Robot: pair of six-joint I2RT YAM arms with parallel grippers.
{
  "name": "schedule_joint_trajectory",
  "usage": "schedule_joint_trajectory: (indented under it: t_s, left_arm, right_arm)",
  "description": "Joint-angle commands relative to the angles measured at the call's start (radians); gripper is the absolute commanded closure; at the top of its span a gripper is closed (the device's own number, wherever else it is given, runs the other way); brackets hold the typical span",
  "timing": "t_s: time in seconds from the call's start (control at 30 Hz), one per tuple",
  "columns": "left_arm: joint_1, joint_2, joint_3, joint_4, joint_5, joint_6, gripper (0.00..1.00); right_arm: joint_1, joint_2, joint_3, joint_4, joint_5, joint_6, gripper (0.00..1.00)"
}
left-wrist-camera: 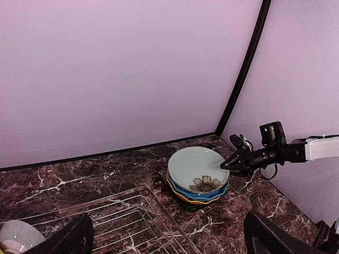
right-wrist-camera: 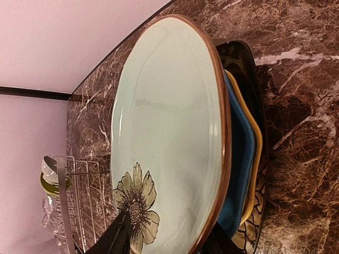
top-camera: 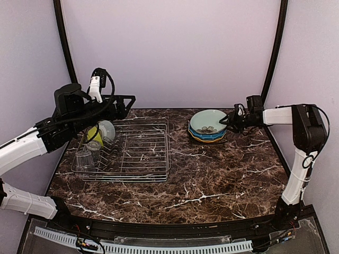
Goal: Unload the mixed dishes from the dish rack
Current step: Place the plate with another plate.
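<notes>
Right pincer point(top-camera: 225, 120) parted astride the rim of the large pale-green flower plate point(top-camera: 205, 120); clear ribbed glasses point(top-camera: 83, 159) sit below the nearer, open left pincer point(top-camera: 128, 106).

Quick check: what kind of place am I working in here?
Probably a lab test booth dressed as a kitchen counter: marble-look tabletop, plain lilac walls with black poles, plus a dish rack and stacked plates.

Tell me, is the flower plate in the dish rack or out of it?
Out. The flower plate lies on top of a plate stack on the table, apart from the dish rack.
</notes>
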Motion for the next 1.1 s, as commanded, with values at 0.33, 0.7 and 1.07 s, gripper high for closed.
schedule_joint_trajectory:
  t_s: [0.33,0.7,1.07]
  left_arm:
    - [0.001,-0.022,-0.014,0.014,-0.009,0.012,0.01]
    - [0.002,-0.013,0.011,-0.032,-0.021,0.034,0.01]
    - [0.002,-0.033,0.012,-0.147,-0.064,0.056,0.01]
  right_arm:
    - [0.023,-0.100,0.045,-0.119,0.216,-0.190,0.48]
    - [-0.021,-0.125,0.029,-0.130,0.214,-0.224,0.41]
    - [-0.005,-0.074,0.132,-0.135,0.136,-0.292,0.46]
